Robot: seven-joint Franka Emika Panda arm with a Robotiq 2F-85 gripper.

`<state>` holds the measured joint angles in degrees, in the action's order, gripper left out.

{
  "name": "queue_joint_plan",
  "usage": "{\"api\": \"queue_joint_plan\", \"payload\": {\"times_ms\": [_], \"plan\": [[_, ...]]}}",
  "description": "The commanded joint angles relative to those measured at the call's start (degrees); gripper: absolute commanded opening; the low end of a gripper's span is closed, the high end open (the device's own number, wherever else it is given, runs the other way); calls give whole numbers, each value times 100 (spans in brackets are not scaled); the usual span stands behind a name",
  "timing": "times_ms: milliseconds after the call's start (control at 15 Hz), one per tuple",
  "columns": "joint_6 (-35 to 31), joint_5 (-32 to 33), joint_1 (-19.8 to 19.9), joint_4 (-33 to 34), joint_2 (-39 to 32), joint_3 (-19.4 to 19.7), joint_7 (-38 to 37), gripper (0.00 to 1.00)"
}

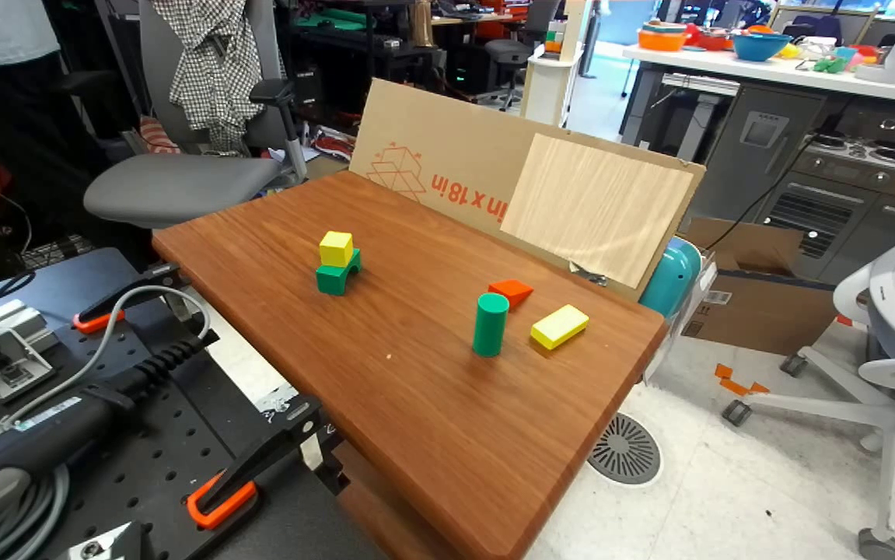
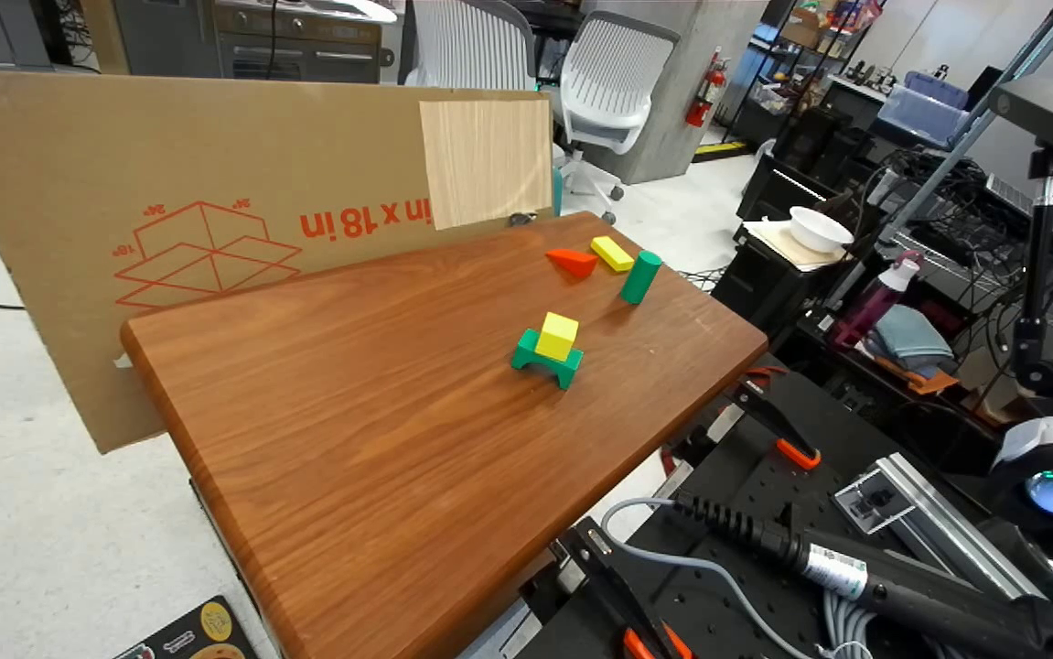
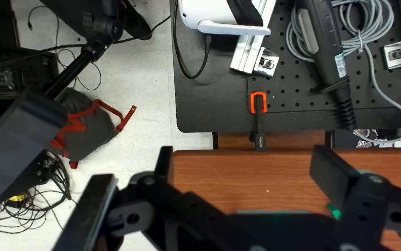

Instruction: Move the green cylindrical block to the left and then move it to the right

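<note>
Near the yellow slab (image 1: 560, 327), the green cylindrical block (image 1: 490, 327) stands upright, a red wedge (image 1: 511, 290) also near the slab, gripper (image 3: 244, 162) spread wide, gripping nothing.

Pincer (image 3: 242, 162) agape (quite widely)

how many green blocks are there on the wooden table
2: the green cylindrical block, upright near the yellow bar, and the green arch, under the yellow cube. Both exterior views show the same two.
</note>
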<state>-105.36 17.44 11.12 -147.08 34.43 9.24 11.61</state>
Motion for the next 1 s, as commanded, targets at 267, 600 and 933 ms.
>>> {"api": "queue_joint_plan", "payload": {"times_ms": [267,600,933], "plan": [[-803,74,-271,-9,-759,-4,21,100],[-2294,-88,-470,187,-2367,-14,-7,100],[-3200,-666,-437,928,-4167,-45,121,100]]}}
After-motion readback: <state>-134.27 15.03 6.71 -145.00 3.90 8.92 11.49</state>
